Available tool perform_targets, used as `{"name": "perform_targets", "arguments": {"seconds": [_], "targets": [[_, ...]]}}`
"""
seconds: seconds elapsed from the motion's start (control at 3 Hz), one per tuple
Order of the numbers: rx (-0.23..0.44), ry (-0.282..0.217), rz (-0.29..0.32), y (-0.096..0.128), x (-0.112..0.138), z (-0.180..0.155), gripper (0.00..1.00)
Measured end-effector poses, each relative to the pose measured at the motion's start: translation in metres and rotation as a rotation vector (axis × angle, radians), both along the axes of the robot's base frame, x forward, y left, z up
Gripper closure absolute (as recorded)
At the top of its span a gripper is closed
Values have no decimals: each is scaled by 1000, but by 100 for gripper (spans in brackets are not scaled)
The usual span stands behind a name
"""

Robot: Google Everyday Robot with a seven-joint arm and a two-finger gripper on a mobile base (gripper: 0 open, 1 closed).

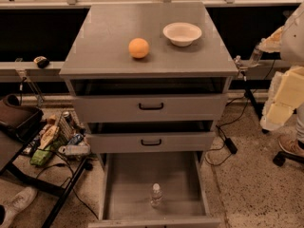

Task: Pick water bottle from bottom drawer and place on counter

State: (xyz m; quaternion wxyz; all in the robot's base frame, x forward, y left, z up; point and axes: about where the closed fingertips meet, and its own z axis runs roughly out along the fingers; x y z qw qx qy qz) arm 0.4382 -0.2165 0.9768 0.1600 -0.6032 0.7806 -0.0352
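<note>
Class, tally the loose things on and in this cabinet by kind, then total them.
Orange ball: 1
White bowl: 1
Water bottle, in bottom drawer: 1
Total: 3
The tool hangs right of the counter.

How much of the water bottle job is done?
Done: the bottom drawer is open. In hand: nothing yet; the gripper is up beside the right edge of the counter. Left: lifting the water bottle, standing upright in the drawer, onto the counter.
</note>
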Motion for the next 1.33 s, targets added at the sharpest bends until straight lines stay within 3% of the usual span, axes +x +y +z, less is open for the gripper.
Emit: {"name": "perform_targets", "arguments": {"seconds": [0.33,0.67,1.0,1.33], "targets": [[5,-1,-2,1,0,-1,0],[96,-8,-47,11,2,-27,0],[272,38,-120,27,-10,-88,0],[398,74,-163,52,-26,-150,0]]}}
